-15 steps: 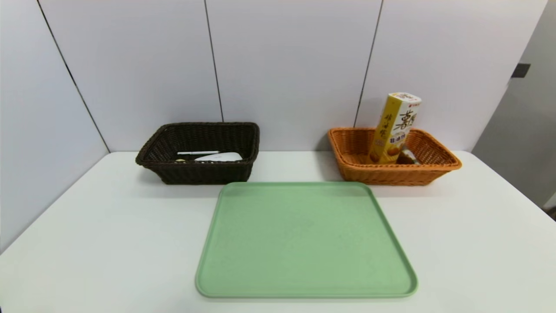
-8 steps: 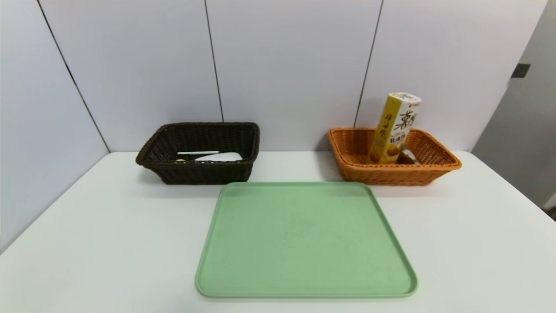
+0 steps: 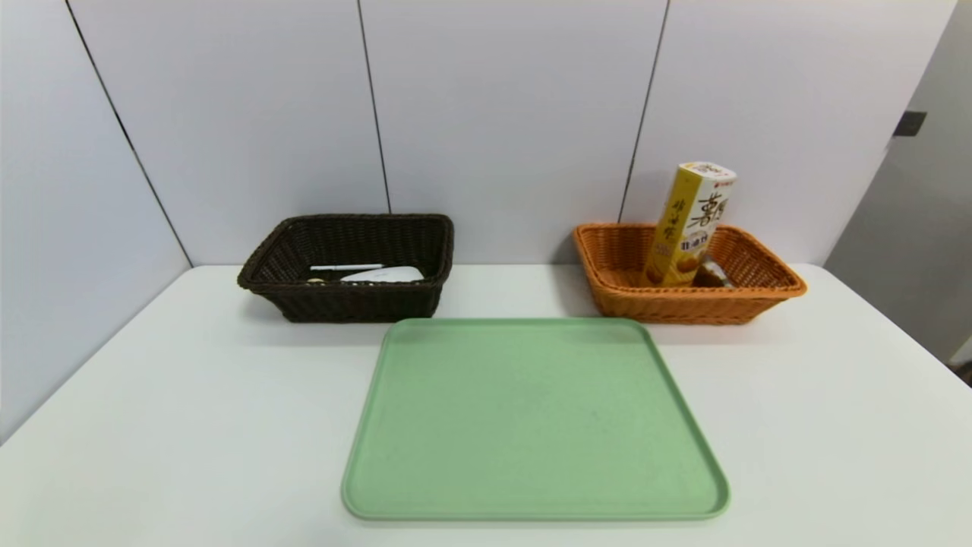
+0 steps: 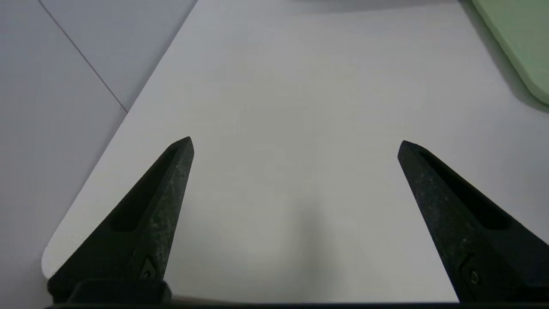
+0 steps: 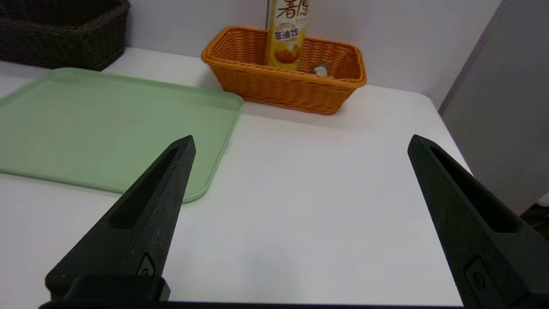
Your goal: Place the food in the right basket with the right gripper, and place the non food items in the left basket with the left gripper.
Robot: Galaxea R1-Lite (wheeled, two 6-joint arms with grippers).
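**Both grippers spread wide at the near edge; sorted items sit in the two baskets at the wall**

Nearest, the left gripper (image 4: 296,143) hangs over the near left corner of the smooth white table (image 3: 190,425), its two black tapered fingers (image 4: 163,201) set far apart with nothing between them. Beneath it lies only bare tabletop, a rounded table corner and the pale wall panel beside it. The right gripper (image 5: 300,141) is held likewise over the near right part of the table, fingers (image 5: 150,201) wide apart and holding nothing. Neither arm shows in the head view.

Next out, in the middle of the table, lies the flat pale green plastic tray with a low raised rim (image 3: 364,425), nothing on it. It sits between the grippers and the baskets, its far edge just short of both.

At the far edge, near the wall, the dark brown woven rectangular basket (image 3: 342,304) stands on the left. Inside it lie a flat white object (image 3: 383,274) and a thin white stick-like item (image 3: 345,267); what they are I cannot tell. Well apart on the right stands the orange woven rectangular basket (image 3: 683,308), holding a tall yellow and white snack box (image 3: 691,224) that stands leaning slightly, and beside it a small dark wrapped item (image 3: 710,275).

Behind everything runs a wall of pale grey panels (image 3: 501,114) with thin dark seams.
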